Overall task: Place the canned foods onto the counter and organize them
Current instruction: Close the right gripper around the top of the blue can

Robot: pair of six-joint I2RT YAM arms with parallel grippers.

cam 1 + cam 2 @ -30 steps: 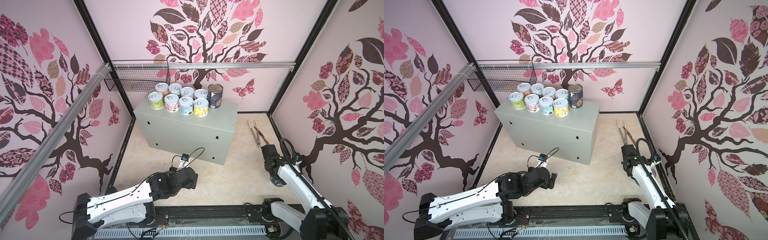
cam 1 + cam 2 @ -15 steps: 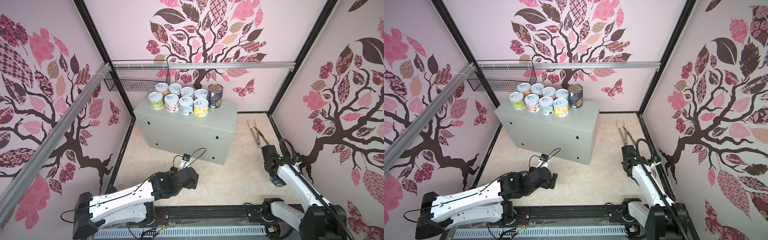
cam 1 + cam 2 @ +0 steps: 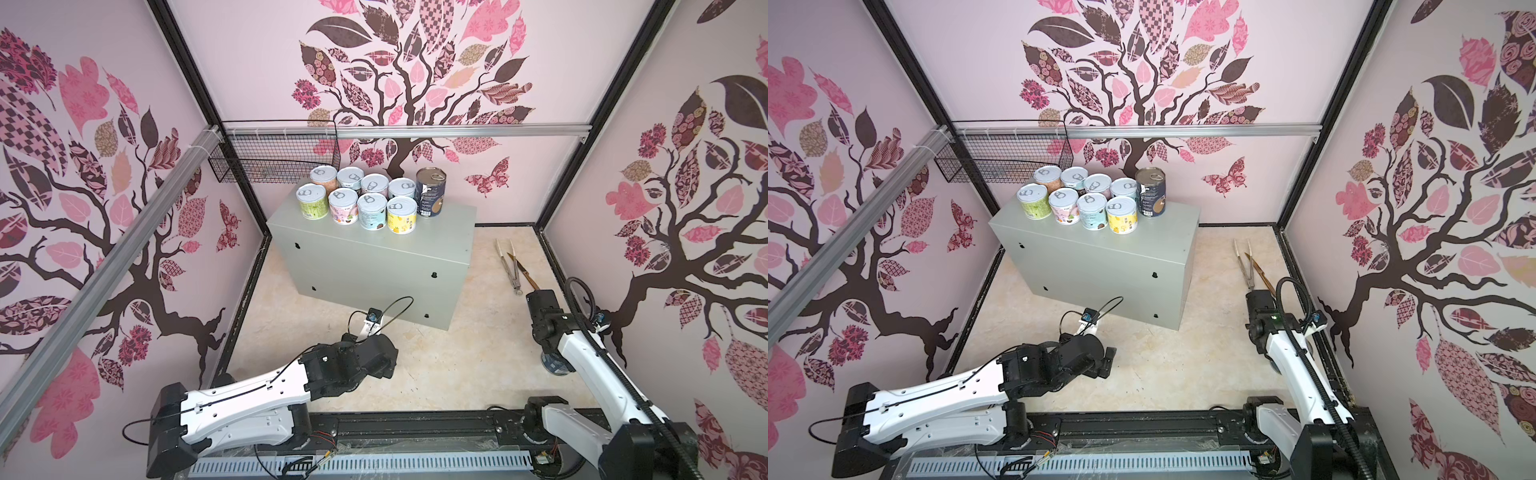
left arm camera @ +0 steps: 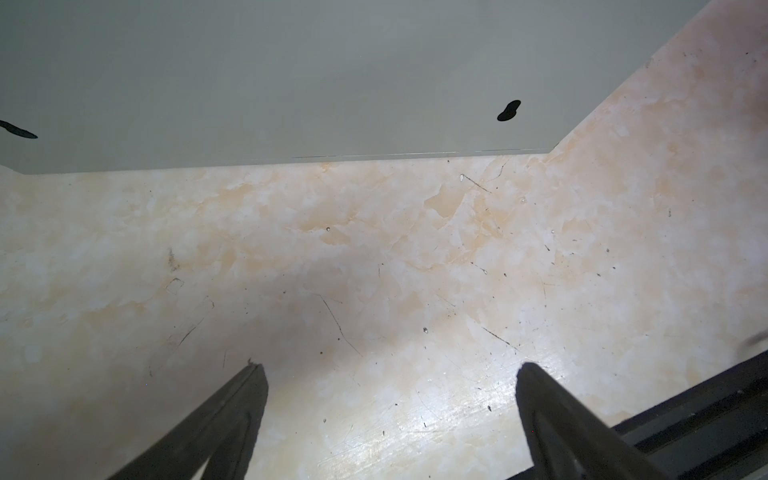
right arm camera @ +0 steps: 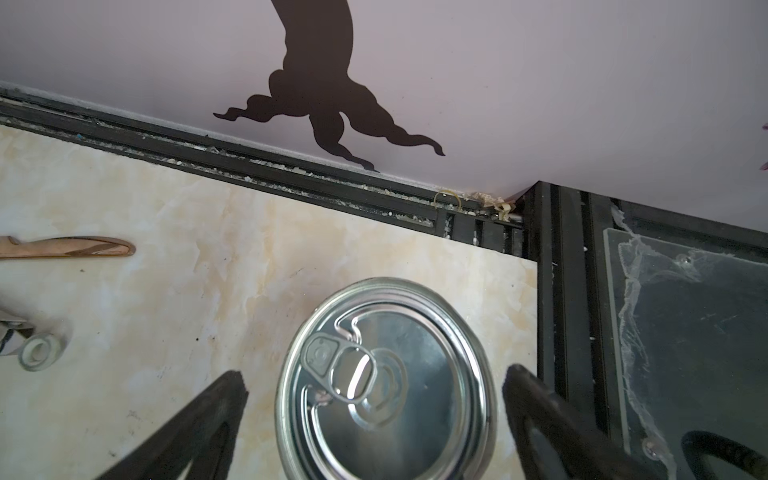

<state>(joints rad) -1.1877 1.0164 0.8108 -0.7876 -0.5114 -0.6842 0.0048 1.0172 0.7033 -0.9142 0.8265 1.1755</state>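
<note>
The grey counter (image 3: 374, 266) is a plain metal box with small black slots in its near face, standing on the marbled floor (image 3: 436, 374) toward the far left. At the far left end of its top, eight short cans (image 3: 372, 210) stand upright in two tight rows of four, each with a pale pull-tab lid. The near row runs green, pink, blue and yellow from left to right (the far row's labels are mostly hidden behind it). Just right of these rows stands a taller dark can (image 3: 431, 192), also upright, with a shiny lid. A tall blue can (image 3: 550, 368) stands on the floor at the near right, close to the right wall. In both top views the right arm covers most of it, and only a sliver of blue label shows. The right wrist view looks down on its silvery lid and ring pull. There the right gripper (image 5: 374, 372) is spread wide, one dark finger on each side of the lid. Floor shows in both gaps, so it pinches nothing. The left gripper (image 4: 390, 370) is spread wide too, above bare floor just in front of the counter's near face. Metal tongs (image 3: 509, 266) lie on the floor to the right of the counter. A black wire basket (image 3: 274, 160) hangs in the far left corner behind it.
</note>
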